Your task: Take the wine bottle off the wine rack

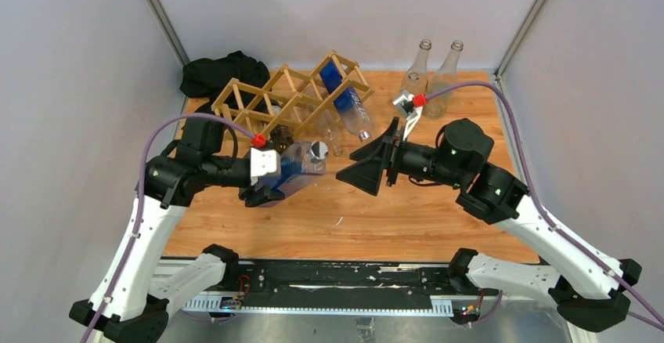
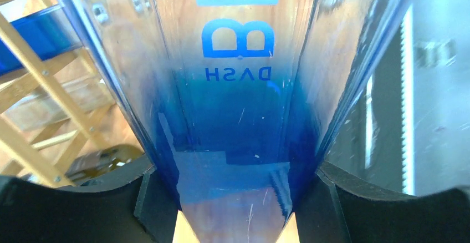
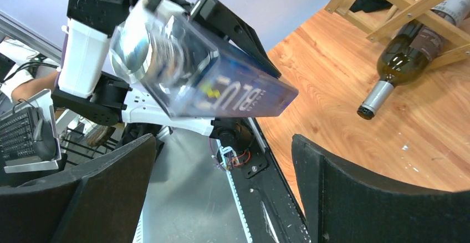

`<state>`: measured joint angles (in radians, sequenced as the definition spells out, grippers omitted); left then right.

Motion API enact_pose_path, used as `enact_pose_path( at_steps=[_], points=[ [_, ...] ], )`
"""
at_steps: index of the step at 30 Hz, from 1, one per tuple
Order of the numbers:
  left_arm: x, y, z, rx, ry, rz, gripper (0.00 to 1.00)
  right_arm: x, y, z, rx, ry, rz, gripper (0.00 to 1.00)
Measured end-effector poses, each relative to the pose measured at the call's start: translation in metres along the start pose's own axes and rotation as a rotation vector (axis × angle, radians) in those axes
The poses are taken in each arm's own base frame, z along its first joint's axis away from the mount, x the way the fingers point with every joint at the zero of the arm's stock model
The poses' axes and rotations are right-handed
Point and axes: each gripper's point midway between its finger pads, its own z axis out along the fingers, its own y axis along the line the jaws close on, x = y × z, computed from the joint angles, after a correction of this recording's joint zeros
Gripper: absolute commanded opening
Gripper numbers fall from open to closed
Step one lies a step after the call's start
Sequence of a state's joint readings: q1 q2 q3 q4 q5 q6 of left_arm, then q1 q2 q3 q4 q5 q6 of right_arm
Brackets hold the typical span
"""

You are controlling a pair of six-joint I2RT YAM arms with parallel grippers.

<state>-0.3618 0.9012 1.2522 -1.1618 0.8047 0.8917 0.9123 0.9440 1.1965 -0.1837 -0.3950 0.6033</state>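
The wine bottle (image 1: 301, 163), square, clear and tinted blue toward its base, is held clear of the wine rack (image 1: 274, 96) above the table in front of it. My left gripper (image 1: 283, 177) is shut on its blue base end; in the left wrist view the bottle (image 2: 238, 115) fills the gap between the black fingers of that gripper (image 2: 235, 198). My right gripper (image 1: 362, 167) stands open just right of the bottle's silver neck, touching nothing. From the right wrist, the bottle (image 3: 221, 87) lies beyond the wide-apart jaws of the right gripper (image 3: 221, 193).
A second blue bottle (image 1: 344, 92) lies in the rack. A dark green bottle (image 3: 402, 60) pokes out of the rack's lower cells. Two clear bottles (image 1: 419, 73) (image 1: 446, 77) stand at the back right. A black cloth (image 1: 219, 73) lies behind the rack.
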Motion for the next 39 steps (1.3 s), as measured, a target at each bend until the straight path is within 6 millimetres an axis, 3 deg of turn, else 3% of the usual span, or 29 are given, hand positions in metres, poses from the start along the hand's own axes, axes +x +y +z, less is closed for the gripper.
enact_pose_path(
  at_steps=[4, 9, 20, 27, 29, 32, 33, 34, 36, 37, 38, 39],
  points=[
    [-0.025, -0.005, 0.002, 0.056, -0.089, -0.142, 0.0, -0.002, 0.003, -0.014, 0.0, -0.031, -0.038, 0.96],
    [-0.035, -0.008, 0.006, 0.11, -0.122, -0.271, 0.0, -0.001, 0.003, -0.012, -0.02, -0.041, -0.057, 0.96],
    [-0.052, -0.023, 0.004, 0.199, -0.182, -0.42, 0.0, 0.018, -0.011, 0.049, -0.079, 0.039, -0.057, 0.96],
    [-0.062, -0.032, 0.0, 0.246, -0.22, -0.456, 0.0, 0.017, 0.01, 0.077, -0.183, 0.036, -0.083, 0.97],
    [-0.064, -0.035, -0.001, 0.259, -0.231, -0.461, 0.0, 0.015, 0.016, 0.084, -0.211, 0.029, -0.091, 0.9],
    [-0.065, -0.038, -0.002, 0.271, -0.236, -0.476, 0.01, 0.015, 0.023, 0.092, -0.252, 0.025, -0.102, 0.63],
    [-0.065, -0.038, -0.001, 0.27, -0.234, -0.482, 0.04, 0.015, 0.025, 0.093, -0.265, 0.025, -0.108, 0.53],
    [-0.064, -0.038, -0.001, 0.271, -0.23, -0.496, 0.16, 0.014, 0.027, 0.094, -0.273, 0.021, -0.124, 0.42],
    [-0.065, -0.042, -0.002, 0.288, -0.229, -0.532, 0.56, 0.015, 0.026, 0.094, -0.275, 0.021, -0.152, 0.11],
    [-0.064, -0.043, -0.002, 0.294, -0.225, -0.548, 0.78, 0.015, 0.026, 0.094, -0.272, 0.024, -0.153, 0.0],
    [-0.063, -0.042, -0.002, 0.287, -0.223, -0.541, 0.98, 0.016, 0.026, 0.094, -0.27, 0.029, -0.151, 0.0],
    [-0.063, -0.041, -0.001, 0.278, -0.223, -0.535, 1.0, 0.016, 0.024, 0.094, -0.261, 0.03, -0.152, 0.0]
  ],
)
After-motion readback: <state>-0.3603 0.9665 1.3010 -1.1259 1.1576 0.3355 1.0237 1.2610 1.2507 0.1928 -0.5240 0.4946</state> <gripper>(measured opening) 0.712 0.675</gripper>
